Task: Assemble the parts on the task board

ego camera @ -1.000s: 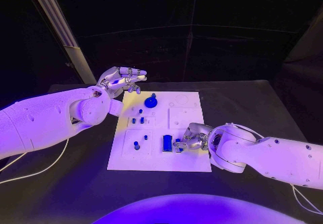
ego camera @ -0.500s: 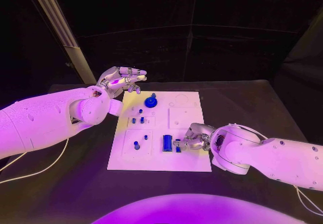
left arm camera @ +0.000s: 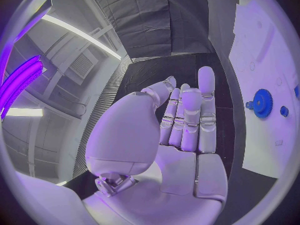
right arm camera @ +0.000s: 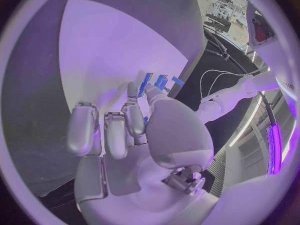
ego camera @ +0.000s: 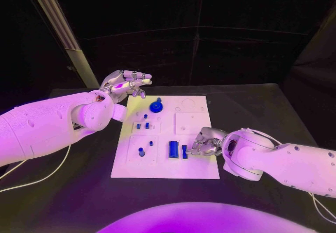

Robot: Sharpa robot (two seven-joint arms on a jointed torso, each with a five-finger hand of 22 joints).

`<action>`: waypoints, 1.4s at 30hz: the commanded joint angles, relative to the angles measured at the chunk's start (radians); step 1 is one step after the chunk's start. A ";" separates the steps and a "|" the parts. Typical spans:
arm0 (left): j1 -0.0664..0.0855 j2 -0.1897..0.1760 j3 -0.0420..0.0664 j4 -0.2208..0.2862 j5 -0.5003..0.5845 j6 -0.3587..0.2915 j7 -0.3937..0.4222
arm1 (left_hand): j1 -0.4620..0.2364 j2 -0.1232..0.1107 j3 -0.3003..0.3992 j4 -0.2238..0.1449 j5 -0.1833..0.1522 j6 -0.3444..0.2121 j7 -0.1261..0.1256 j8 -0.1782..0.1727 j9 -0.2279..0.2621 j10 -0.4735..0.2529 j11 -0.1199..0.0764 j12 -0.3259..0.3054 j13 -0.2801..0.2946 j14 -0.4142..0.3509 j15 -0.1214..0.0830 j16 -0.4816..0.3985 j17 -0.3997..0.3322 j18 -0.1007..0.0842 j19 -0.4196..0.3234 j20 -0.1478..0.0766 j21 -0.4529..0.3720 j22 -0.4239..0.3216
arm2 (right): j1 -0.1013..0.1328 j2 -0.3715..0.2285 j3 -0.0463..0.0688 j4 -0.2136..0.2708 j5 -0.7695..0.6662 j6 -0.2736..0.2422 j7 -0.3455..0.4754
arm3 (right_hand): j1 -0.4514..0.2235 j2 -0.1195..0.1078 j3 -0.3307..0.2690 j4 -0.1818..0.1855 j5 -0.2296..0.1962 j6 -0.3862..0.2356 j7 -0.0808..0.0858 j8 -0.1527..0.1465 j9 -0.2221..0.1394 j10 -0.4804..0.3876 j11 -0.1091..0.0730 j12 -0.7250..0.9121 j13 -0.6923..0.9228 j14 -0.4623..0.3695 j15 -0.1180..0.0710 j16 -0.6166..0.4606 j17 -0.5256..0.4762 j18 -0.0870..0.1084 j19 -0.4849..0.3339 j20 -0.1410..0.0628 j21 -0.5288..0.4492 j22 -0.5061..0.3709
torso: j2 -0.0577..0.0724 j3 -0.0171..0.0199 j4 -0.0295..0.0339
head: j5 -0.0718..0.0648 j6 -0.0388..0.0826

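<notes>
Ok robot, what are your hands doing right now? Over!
Left robot hand raised past the task board's far corner, holding nothing. Right robot hand low beside two blue parts; grip unclear. Nothing in the way.

The robot has two big, smooth white arms with round, fat elbows. Each arm ends in a hand with shiny silver joints: the left hand (ego camera: 126, 84) and the right hand (ego camera: 204, 143). The fingers have pale, rounded tips. Thin white cables hang from both arms
</notes>
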 commanded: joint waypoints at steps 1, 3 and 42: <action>0.001 0.000 0.001 0.000 0.003 0.012 0.005 | 0.000 0.005 0.000 -0.007 0.006 -0.006 -0.002 0.005 0.002 -0.008 0.000 0.004 -0.001 -0.004 0.001 -0.003 -0.001 0.007 -0.005 0.004 -0.005 -0.001 | 0.002 -0.024 0.000 -0.005 0.072 -0.089 0.151 | 0.002 -0.016 -0.020 0.001 0.043 -0.042 0.019 -0.026 -0.014 -0.018 0.020 -0.039 -0.019 0.069 0.016 -0.022 0.091 0.004 -0.019 0.008 -0.024 -0.036 | -0.001 -0.0007 0.0013 | 0.001 0.003; 0.001 0.000 0.000 -0.003 0.003 0.011 0.006 | 0.000 0.005 0.000 -0.007 0.006 -0.006 -0.002 0.005 0.002 -0.008 0.000 0.005 -0.001 -0.004 0.001 -0.003 -0.001 0.007 -0.005 0.004 -0.005 -0.001 | 0.003 -0.044 0.001 -0.012 0.144 -0.113 0.243 | 0.012 -0.015 -0.031 0.000 0.054 -0.061 0.030 -0.039 -0.022 -0.063 0.030 -0.139 -0.082 0.051 0.026 -0.071 0.028 0.021 -0.059 0.017 -0.081 -0.128 | -0.003 -0.0011 0.0000 | 0.001 0.007; -0.071 0.183 0.009 -0.328 0.092 -0.041 0.053 | -0.603 0.106 -0.267 0.021 -0.047 -0.450 -0.102 -0.157 -0.069 -0.432 -0.013 -0.297 -0.075 -0.701 0.061 -0.996 -0.595 -0.066 -0.733 0.034 -0.584 -0.549 | 0.113 0.249 0.040 -0.699 1.000 -0.061 0.979 | -0.425 0.033 0.013 -0.157 -0.186 -0.593 0.062 -0.150 -0.395 -0.837 0.116 -1.173 -1.307 -0.797 0.093 -1.471 -1.307 0.038 -0.821 0.109 -1.271 -1.181 | -0.103 -0.0052 -0.0095 | 0.000 0.200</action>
